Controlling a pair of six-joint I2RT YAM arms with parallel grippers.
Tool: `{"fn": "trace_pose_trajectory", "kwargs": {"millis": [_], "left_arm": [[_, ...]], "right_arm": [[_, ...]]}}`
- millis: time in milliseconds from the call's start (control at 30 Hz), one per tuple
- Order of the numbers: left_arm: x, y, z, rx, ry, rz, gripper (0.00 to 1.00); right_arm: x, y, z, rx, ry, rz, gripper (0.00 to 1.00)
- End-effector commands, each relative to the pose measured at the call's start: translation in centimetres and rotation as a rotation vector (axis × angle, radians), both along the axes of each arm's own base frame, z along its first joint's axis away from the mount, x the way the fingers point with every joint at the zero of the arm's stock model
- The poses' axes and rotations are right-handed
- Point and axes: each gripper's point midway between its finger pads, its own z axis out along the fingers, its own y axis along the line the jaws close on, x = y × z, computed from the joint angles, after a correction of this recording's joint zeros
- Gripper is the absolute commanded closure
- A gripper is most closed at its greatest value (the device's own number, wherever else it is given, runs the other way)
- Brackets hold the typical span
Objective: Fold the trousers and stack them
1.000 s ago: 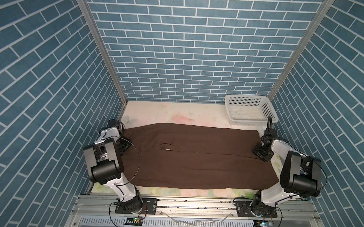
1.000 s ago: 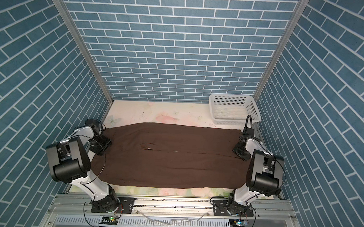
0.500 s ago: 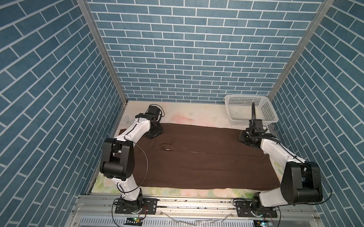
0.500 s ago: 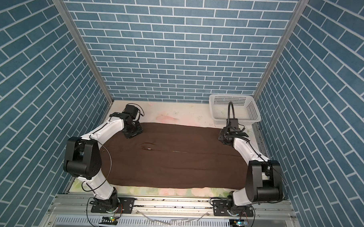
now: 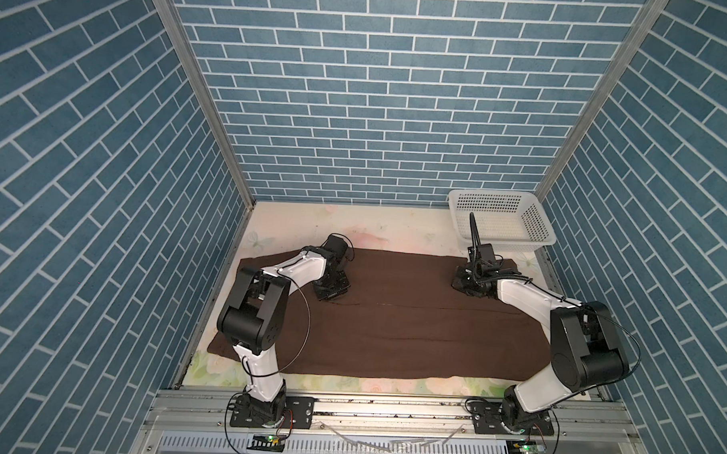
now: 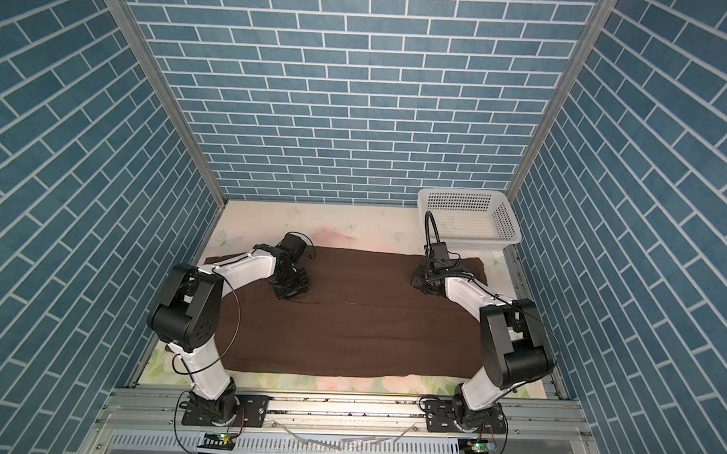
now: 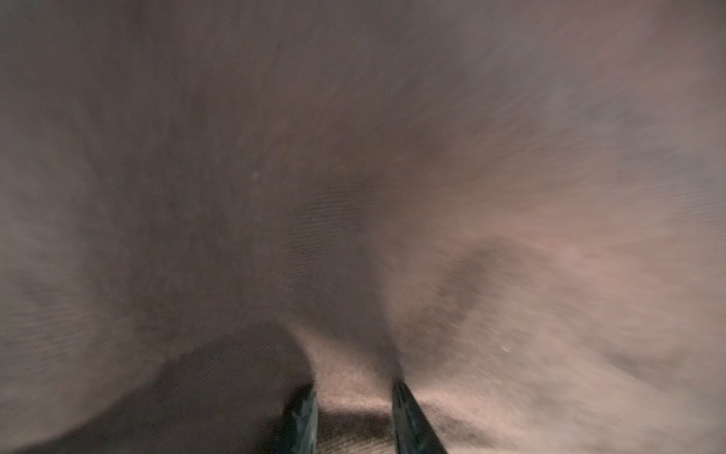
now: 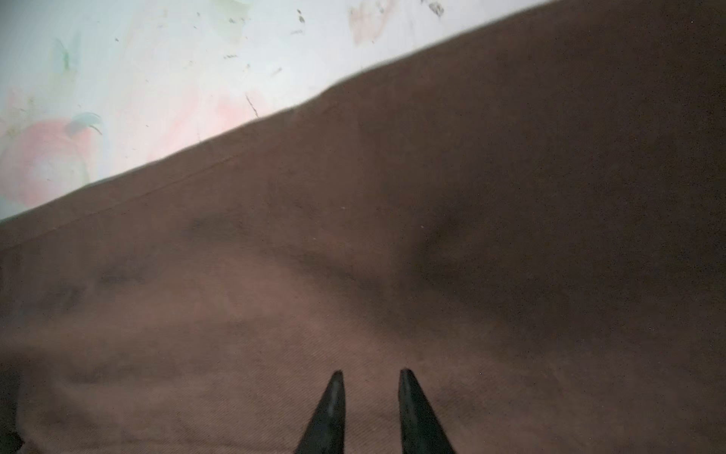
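In both top views one pair of brown trousers (image 5: 412, 321) lies flat across the table (image 5: 395, 233), near one white basket (image 5: 507, 243) at the far right corner. Only the left wrist view shows the left gripper (image 7: 353, 387) pinching a bump of cloth. The right gripper (image 8: 371, 373) moves just above the cloth, fingers a little apart; I cannot tell if it holds any.

No legible text or labels anywhere.
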Motion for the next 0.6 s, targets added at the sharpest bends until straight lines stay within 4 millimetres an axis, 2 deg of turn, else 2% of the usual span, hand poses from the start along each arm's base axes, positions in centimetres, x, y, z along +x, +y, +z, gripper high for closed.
{"fn": "trace_pose_trajectory", "kwargs": {"millis": [0, 133, 267, 433, 567], "left_arm": [[-1.5, 0.4, -0.8, 0.001, 0.028, 0.023, 0.65], [-3.5, 1.2, -1.8, 0.014, 0.061, 0.021, 0.66], [-5.0, 2.0, -2.2, 0.043, 0.088, 0.014, 0.66], [-5.4, 2.7, -1.0, 0.076, 0.089, -0.015, 0.66], [-4.5, 2.2, 1.4, 0.061, 0.059, -0.034, 0.65]], "right_arm": [[-1.1, -1.6, -1.8, -0.026, 0.056, -0.059, 0.73], [-1.6, -4.2, -3.2, -0.033, 0.114, -0.135, 0.72], [-3.0, -9.5, -3.8, -0.139, 0.183, -0.288, 0.71], [-3.9, -14.1, -2.8, -0.181, 0.183, -0.398, 0.70], [-2.6, -15.9, -0.3, -0.183, 0.110, -0.424, 0.69]]}}
